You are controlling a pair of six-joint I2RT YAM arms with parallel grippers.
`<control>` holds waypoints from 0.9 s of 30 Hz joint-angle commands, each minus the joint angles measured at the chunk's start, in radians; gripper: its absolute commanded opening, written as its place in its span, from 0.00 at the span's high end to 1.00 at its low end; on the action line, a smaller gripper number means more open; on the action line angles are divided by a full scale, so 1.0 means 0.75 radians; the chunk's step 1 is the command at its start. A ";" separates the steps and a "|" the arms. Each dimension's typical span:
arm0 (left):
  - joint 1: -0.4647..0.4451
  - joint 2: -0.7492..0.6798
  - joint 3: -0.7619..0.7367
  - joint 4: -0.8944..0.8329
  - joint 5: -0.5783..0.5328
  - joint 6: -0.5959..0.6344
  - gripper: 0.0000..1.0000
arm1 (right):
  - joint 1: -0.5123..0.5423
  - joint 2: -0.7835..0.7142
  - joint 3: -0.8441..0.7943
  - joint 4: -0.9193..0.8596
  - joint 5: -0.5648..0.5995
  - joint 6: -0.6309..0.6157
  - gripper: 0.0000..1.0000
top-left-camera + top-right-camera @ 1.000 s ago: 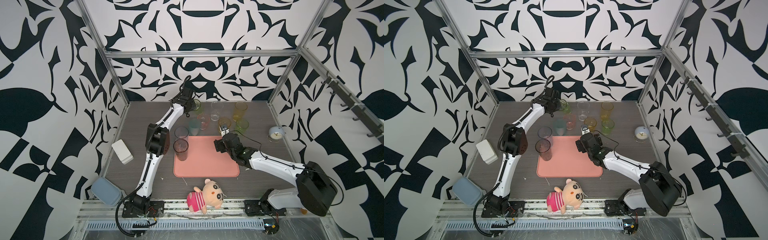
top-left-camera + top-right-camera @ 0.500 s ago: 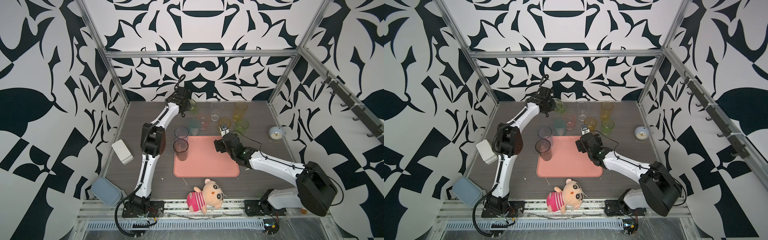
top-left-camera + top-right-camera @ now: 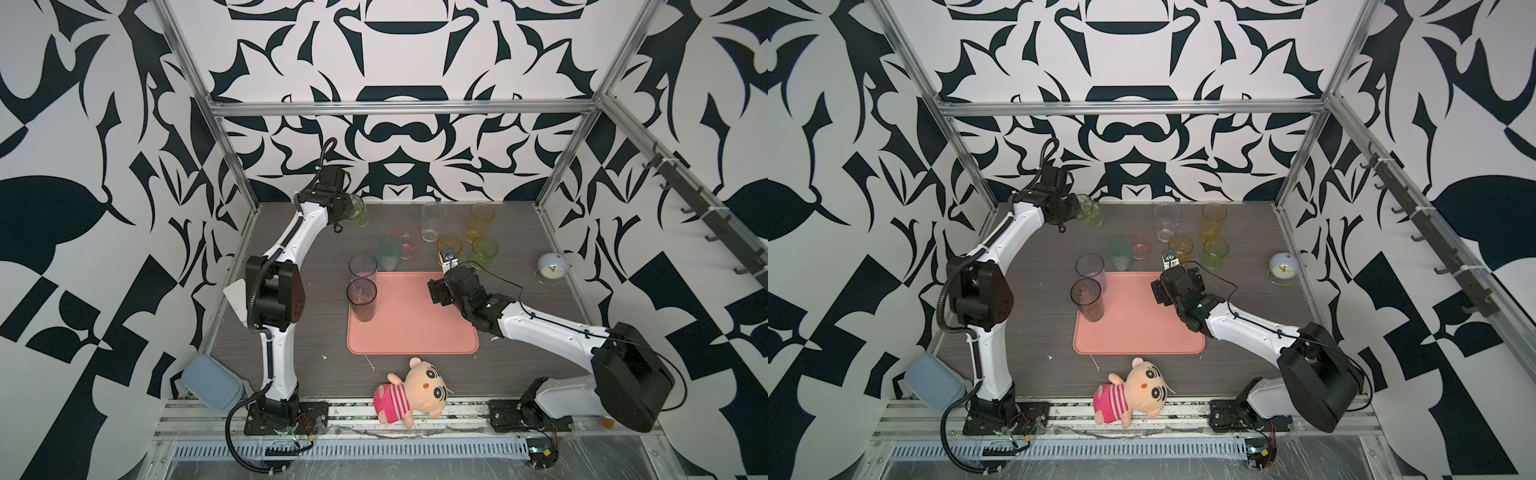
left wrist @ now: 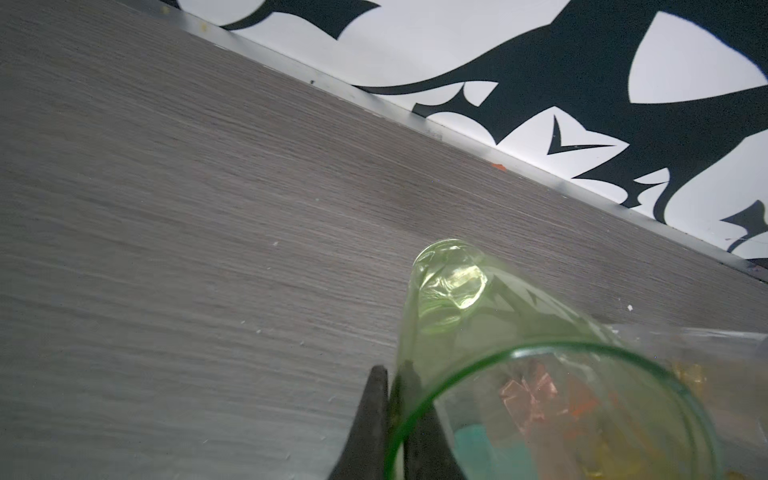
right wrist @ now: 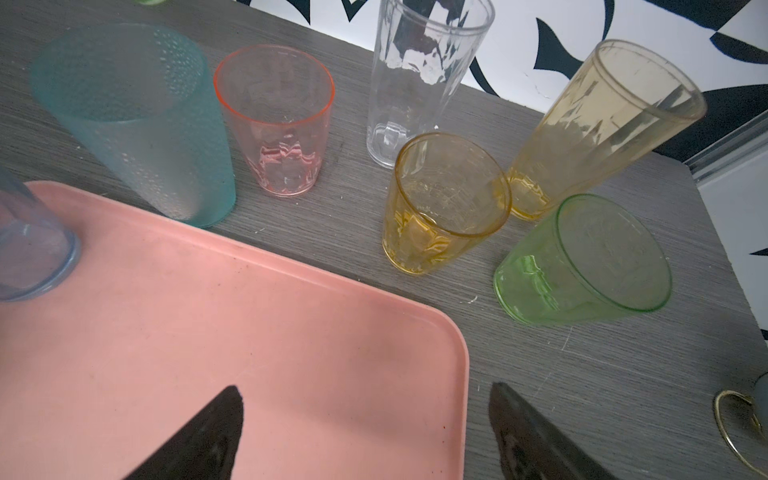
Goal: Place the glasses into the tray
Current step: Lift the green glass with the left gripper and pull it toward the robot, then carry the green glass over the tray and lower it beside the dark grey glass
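Tall green glass pinched at rim by left pincer; right pincer gapes empty

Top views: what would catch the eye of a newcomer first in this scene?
The bold black-and-white walls strike first, and against them the salmon-pink tray in the middle of the table, two tall glasses at its left edge. Behind it stand six more glasses, and at the back left the left gripper is shut on the rim of a tall green glass. A pink-striped plush doll lies in front of the tray.
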 commanded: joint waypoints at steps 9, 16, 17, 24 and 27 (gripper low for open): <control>0.030 -0.346 -0.169 -0.313 -0.128 0.099 1.00 | 0.007 0.003 0.051 0.007 0.017 0.019 0.05; 0.030 -0.535 -0.293 -0.449 -0.184 0.099 1.00 | 0.008 0.001 0.051 0.000 0.024 0.018 0.05; 0.030 -0.560 -0.306 -0.474 -0.189 0.100 1.00 | 0.008 0.001 0.050 0.001 0.024 0.019 0.05; 0.030 -0.723 -0.398 -0.622 -0.212 0.093 1.00 | 0.008 -0.003 0.050 -0.004 0.026 0.020 0.05; 0.030 -0.795 -0.440 -0.688 -0.225 0.084 1.00 | 0.008 -0.005 0.051 -0.006 0.027 0.021 0.05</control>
